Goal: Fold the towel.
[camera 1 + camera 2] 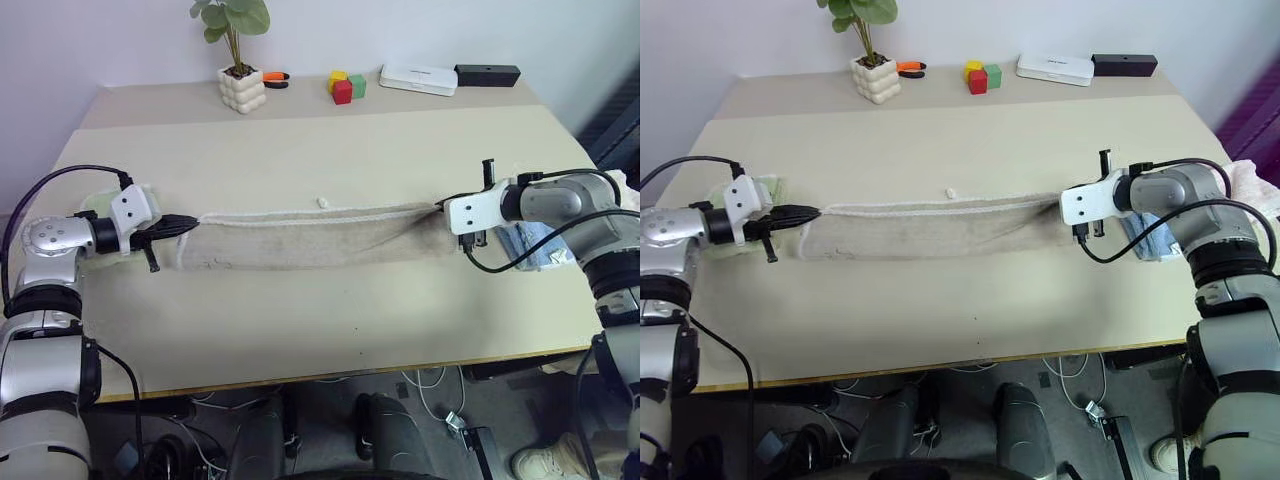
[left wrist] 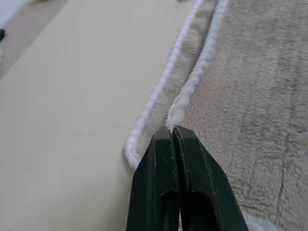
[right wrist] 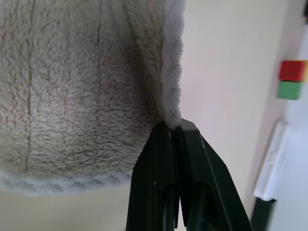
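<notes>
Towel (image 1: 300,238): beige terry, white corded edging, stretched in a long narrow band across the middle of the tan table (image 1: 300,330), folded lengthwise with the corded edge along the far side. Small white loop (image 1: 322,202) just past that far edge, near the middle.

Left gripper (image 1: 190,224) at the band's left end, black fingers (image 2: 163,192) pressed together on the corded edge, pinching the towel; in the left wrist view, cord running straight out from the fingertips. Right gripper (image 1: 1072,205) at the band's right end, fingers (image 3: 166,183) likewise clamped on a bunched edge of towel. Band taut between the two, possibly lifted slightly off the table along its far edge, hard to judge from above.

Beside the left wrist, a light green cloth (image 1: 100,203) partly hidden under the arm. Beside the right arm, a light blue cloth (image 1: 535,245) on the table edge.

Along the far side of the table, well apart from the towel: potted plant (image 1: 240,60) in a white bumpy pot, orange-handled tool (image 1: 275,78) just beside it, coloured blocks (image 1: 345,86) in red, yellow and green, flat white box (image 1: 418,79), black box (image 1: 487,74).
</notes>
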